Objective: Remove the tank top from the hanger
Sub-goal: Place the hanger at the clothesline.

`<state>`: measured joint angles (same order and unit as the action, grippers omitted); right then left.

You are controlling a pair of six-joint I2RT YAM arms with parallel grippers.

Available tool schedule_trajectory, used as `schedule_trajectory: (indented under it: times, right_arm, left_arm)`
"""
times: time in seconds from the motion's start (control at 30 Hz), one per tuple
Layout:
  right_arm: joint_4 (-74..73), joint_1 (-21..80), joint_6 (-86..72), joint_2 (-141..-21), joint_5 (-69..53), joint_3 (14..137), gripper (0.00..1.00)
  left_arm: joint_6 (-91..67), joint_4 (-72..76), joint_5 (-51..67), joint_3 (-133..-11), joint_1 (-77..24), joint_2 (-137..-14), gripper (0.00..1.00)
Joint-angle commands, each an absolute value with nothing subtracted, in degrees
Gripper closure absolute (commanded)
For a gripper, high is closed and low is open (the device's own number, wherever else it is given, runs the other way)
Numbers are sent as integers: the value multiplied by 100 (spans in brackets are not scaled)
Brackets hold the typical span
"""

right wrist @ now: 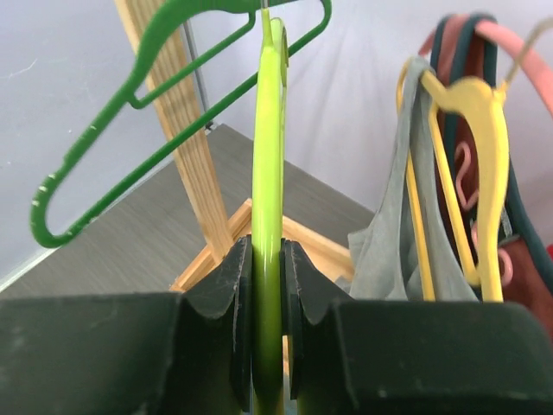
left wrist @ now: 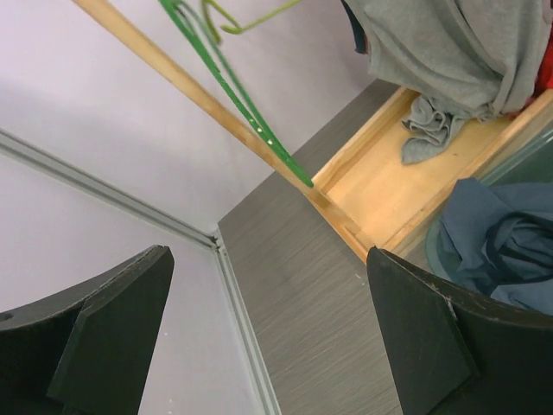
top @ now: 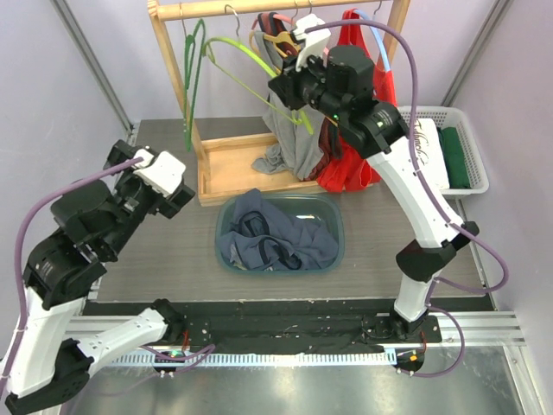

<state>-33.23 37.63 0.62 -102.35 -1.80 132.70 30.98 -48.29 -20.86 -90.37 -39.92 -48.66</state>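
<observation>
A grey tank top [top: 289,143] hangs on the wooden rack, its hem bunched on the rack's base. In the right wrist view it [right wrist: 389,251] drapes over a yellow hanger [right wrist: 484,112]. My right gripper [top: 289,89] is up at the rail, shut on a bare lime-green hanger [top: 251,59]. That hanger's shoulder [right wrist: 269,156] is pinched between my jaws [right wrist: 268,285]. My left gripper [top: 164,186] is open and empty, high over the table's left side [left wrist: 268,337], well away from the tank top [left wrist: 458,52].
A dark green hanger [top: 192,78] hangs at the rail's left end by the rack post. A red garment [top: 350,164] hangs right of the tank top. A teal basin [top: 339,226] holds blue clothes [top: 276,238]. A white basket [top: 467,130] stands at the right.
</observation>
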Motion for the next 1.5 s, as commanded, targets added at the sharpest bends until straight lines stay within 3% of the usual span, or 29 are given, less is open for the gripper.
schedule_trajectory:
  times: [0.0,0.47,0.73,1.47]
  right_arm:
    - [-2822,4113,711,-10353,631,14203,99]
    - [-2189,4254,932,-10608,1520,13948,99]
    - [-1925,4254,783,-11144,1494,14379,99]
    - [-1582,4588,712,-11804,1257,14150,99]
  left_arm:
    - [3076,-4720,-1899,-8869,-3955,-4983,0]
    - [2918,-4913,-1644,-8613,-3894,-4904,0]
    - [2857,-4975,-1503,-8578,-3788,-4834,0]
    - [2751,-4975,-1380,-8605,-3753,-4887,0]
